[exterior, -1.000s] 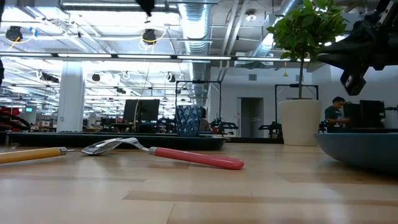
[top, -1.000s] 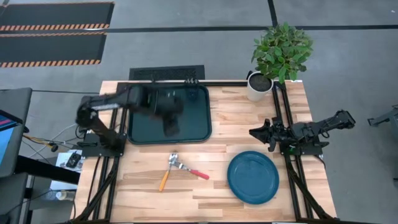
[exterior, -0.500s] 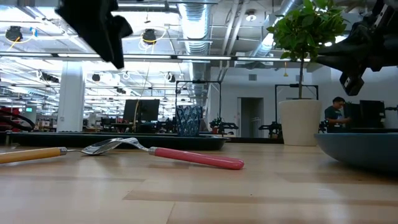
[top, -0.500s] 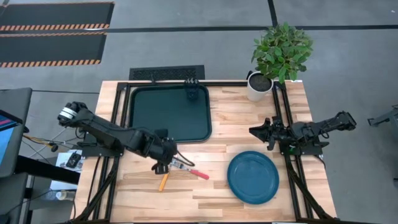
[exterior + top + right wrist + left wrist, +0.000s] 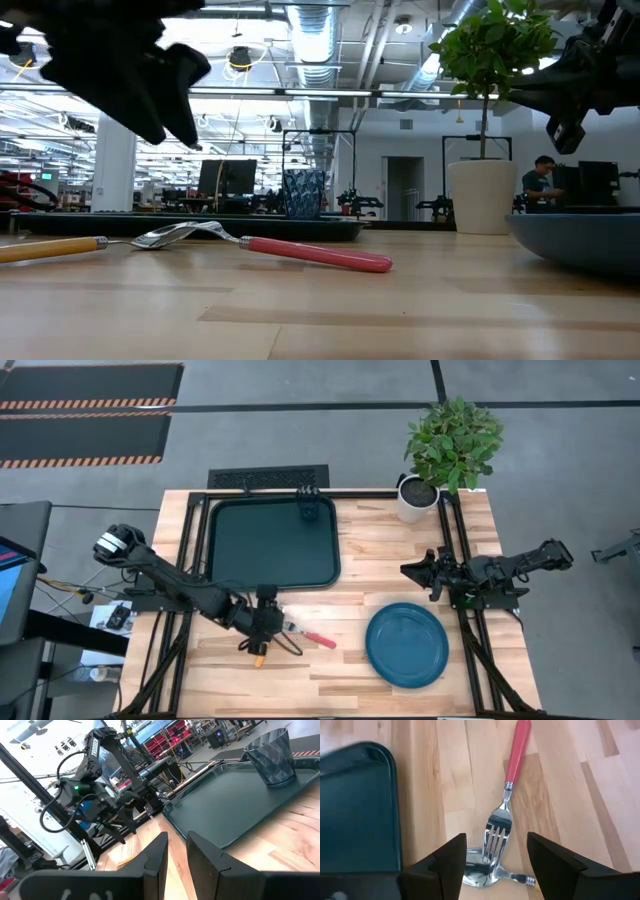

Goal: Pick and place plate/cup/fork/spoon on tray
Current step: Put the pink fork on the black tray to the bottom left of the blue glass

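Note:
The red-handled fork (image 5: 315, 637) and the orange-handled spoon (image 5: 262, 653) lie crossed on the table, the fork's tines (image 5: 495, 837) on the spoon's bowl (image 5: 479, 876). My left gripper (image 5: 262, 622) hovers above that crossing, open, one finger on either side of the fork's head (image 5: 496, 840), and well clear of the table in the low view (image 5: 150, 90). The cup (image 5: 309, 508) stands in the far right corner of the tray (image 5: 225, 560). The plate (image 5: 407, 645) lies on the table at the near right. My right gripper (image 5: 410, 573) waits at the right, partly open.
A white pot with a green plant (image 5: 415, 498) stands at the far right corner. The arms' dark frame rails (image 5: 455, 550) run along the table's left and right sides. Bare wood lies between the tray and the plate.
My left gripper has swung from above the tray toward the table's near edge and come down over the crossed fork and spoon. Fork, spoon, cup and plate have stayed where they were.

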